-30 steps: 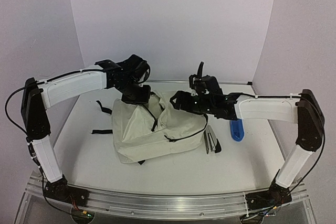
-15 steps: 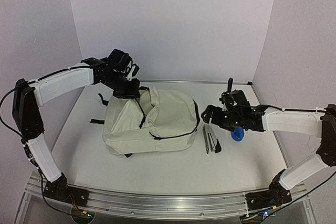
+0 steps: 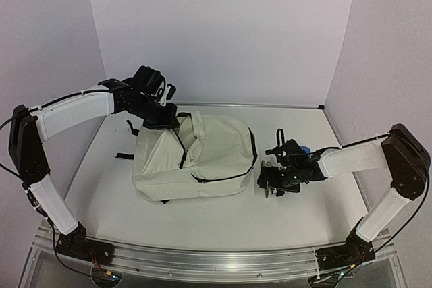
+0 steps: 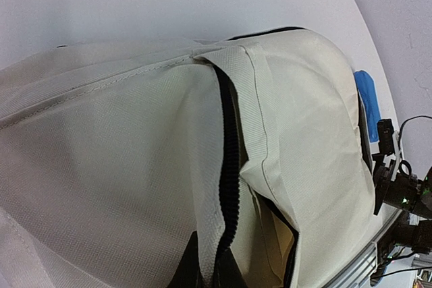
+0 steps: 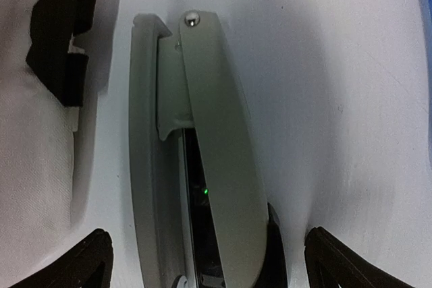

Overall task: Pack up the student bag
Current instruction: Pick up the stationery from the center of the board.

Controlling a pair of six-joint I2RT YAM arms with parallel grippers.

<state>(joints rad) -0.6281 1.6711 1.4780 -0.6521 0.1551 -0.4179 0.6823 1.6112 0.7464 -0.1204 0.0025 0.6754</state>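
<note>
A white counter (image 3: 223, 224) fills a small booth with plain pale lilac walls (image 3: 223, 32), evenly lit. A metal rail (image 3: 202, 257) runs along the near edge, where both arms are bolted. The student bag (image 3: 196, 156), cream with black zips and straps, lies flat near the middle of the counter, a little left of centre. My left gripper (image 3: 162, 119) is clamped on the bag's edge by the zip at the back left, lifting the mouth; its wrist view shows the zip gaping on a dark gap. My right gripper (image 3: 271, 181) hovers low over a grey stapler (image 5: 209, 133) that lies on the counter just beside the bag's right side. Its fingers (image 5: 88, 264) are spread wide on either side of the stapler and apparently not touching it. A blue object (image 3: 305, 150) lies just behind, too hidden to name. I judge the step in hand is picking up the stapler. I would centre over its body, descend straight, and close across the narrow width near the middle so it cannot pivot, staying clear of the bag's black buckle (image 5: 64, 38).
</note>
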